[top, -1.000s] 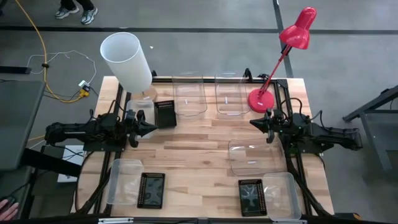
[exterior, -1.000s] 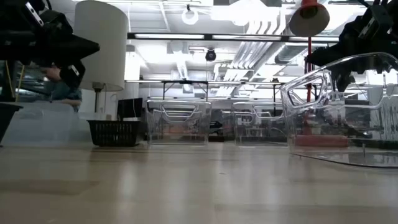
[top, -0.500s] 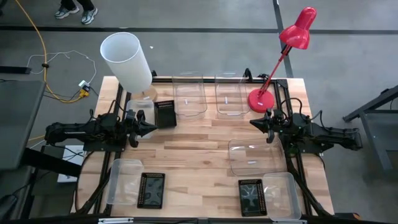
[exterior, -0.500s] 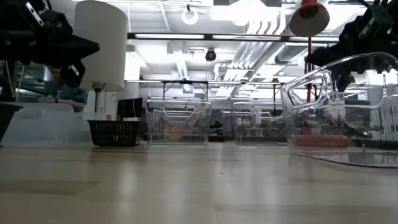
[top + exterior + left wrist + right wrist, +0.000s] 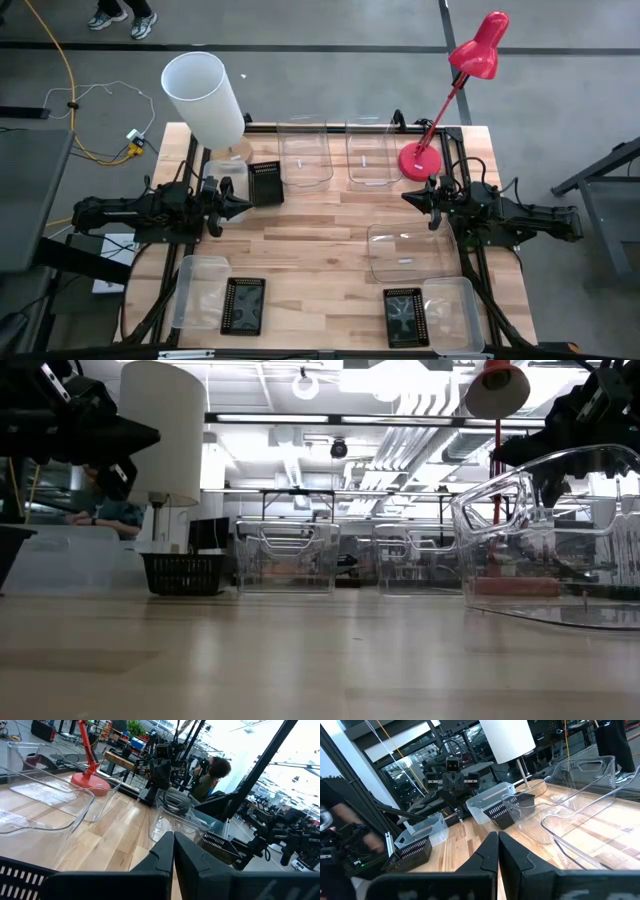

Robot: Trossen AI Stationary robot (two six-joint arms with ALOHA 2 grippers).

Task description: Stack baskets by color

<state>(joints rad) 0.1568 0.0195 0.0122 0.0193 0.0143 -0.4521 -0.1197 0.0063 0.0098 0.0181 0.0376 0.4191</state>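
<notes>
Both arms are just parked over the wooden desk (image 5: 330, 245) here, one on each side, tips pointing at each other across the middle. The left end effector (image 5: 243, 206) is clenched with nothing in it, hovering just beside a small black perforated basket (image 5: 265, 183) that sits next to the base of the tall white lampshade (image 5: 203, 97); a frosted white basket (image 5: 228, 171) is tucked right against that black one, nearer the lampshade. The right end effector (image 5: 408, 197) is also clenched and empty, hanging near the red desk lamp (image 5: 452, 88), just off its round base. Between the lampshade and the lamp there are two larger clear baskets side by side along the far edge, one (image 5: 305, 152) closer to the lampshade and one (image 5: 369, 154) closer to the lamp. A third clear basket (image 5: 405, 251) sits alone on the lamp's side of the desk, closer to the near edge than the right end effector. Along the near edge, on the lampshade's side, a frosted basket (image 5: 201, 291) and a black basket (image 5: 244, 305) sit next to each other, and on the lamp's side there's another black basket (image 5: 405, 317) touching another frosted one (image 5: 452, 314). Nothing is stacked that I can see. The left wrist view catches a person (image 5: 212, 772) seated beyond the desk.
</notes>
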